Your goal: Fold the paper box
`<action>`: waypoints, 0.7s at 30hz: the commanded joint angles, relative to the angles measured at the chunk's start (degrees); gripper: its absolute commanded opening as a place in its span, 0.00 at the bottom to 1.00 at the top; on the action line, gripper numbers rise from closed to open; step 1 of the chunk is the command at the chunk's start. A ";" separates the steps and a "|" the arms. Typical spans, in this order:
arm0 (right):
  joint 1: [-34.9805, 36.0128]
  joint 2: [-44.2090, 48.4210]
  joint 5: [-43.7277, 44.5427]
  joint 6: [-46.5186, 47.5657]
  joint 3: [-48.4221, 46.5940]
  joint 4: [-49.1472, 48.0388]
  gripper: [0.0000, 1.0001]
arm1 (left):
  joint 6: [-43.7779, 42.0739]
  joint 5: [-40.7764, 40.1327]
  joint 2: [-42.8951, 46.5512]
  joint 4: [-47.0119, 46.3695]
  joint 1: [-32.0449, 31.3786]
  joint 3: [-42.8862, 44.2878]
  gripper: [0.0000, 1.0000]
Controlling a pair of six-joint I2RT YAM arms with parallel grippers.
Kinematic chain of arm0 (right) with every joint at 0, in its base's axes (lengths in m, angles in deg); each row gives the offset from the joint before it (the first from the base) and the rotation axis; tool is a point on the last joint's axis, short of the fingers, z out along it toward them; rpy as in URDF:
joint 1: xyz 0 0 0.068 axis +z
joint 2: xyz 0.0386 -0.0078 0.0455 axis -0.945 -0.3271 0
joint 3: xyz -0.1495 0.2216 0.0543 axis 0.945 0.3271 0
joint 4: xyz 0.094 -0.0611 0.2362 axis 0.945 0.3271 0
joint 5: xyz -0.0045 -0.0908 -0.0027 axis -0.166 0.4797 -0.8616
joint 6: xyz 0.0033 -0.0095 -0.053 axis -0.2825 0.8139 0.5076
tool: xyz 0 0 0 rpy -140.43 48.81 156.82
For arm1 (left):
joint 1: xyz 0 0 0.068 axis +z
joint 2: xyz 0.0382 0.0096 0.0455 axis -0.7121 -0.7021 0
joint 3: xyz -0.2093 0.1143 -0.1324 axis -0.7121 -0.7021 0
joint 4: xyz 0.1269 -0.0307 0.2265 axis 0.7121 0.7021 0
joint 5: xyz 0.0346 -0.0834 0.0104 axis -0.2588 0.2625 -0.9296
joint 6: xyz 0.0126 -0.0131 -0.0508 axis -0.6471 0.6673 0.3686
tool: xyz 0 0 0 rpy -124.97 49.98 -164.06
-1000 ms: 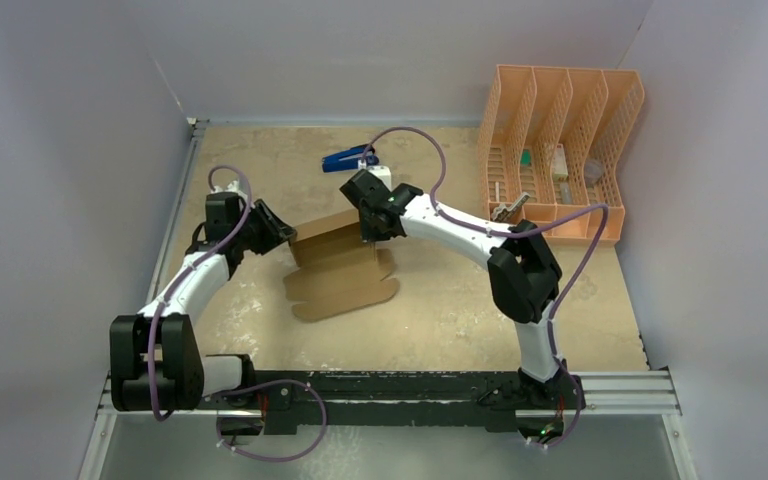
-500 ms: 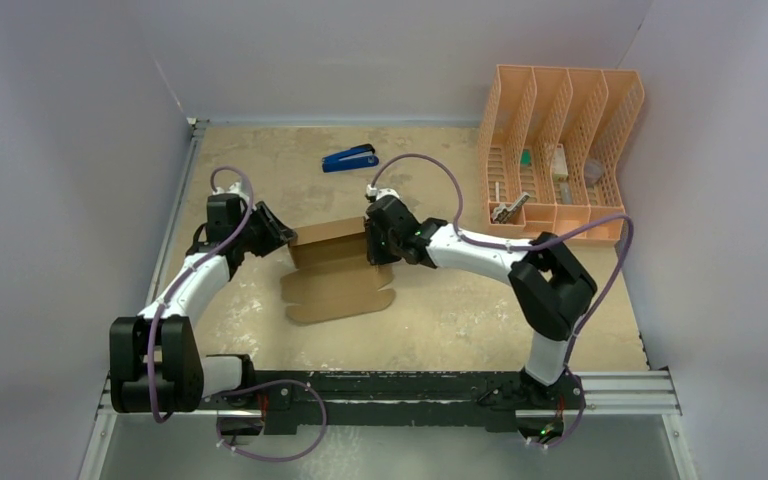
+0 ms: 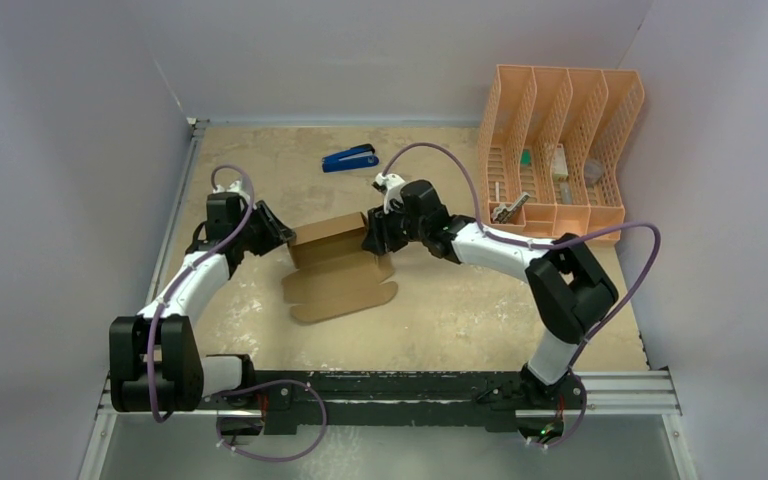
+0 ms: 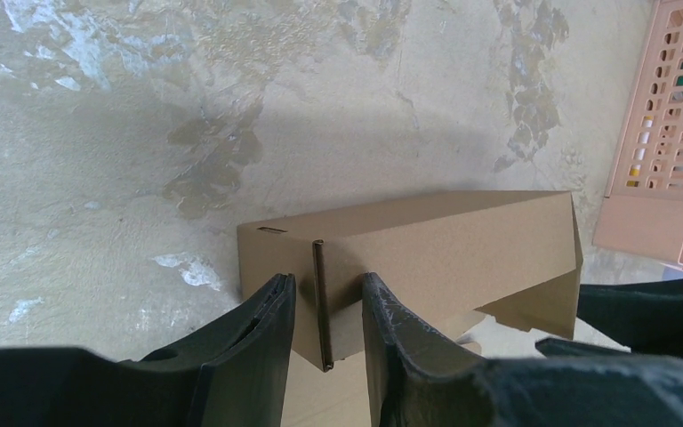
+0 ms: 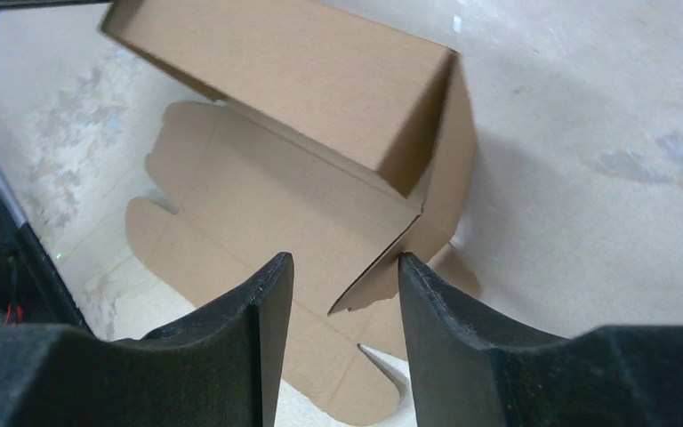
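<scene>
Paper box [image 3: 335, 262] half-folded on bench [image 3: 440, 310], left of mesh file organizer [image 3: 560, 150]. Judged light, thin, easily creased; best taken at folded edges. Left fingers [image 4: 267, 347] set astride end wall, grip cannot be told. Right fingers [image 5: 258, 338] released.

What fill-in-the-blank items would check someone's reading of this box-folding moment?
The stapler lying beyond the paper box is ___ in colour. On the table, the mesh organizer stands at the far ___ corner. The right pincer stands ___ rather than shut.
Missing words: blue; right; open.
</scene>
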 commanded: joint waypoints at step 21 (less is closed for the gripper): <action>0.10 1.92 -8.11 14.35 -3.44 0.50 0.52 | -4.09 -1.59 -1.71 2.55 -0.21 3.04 0.33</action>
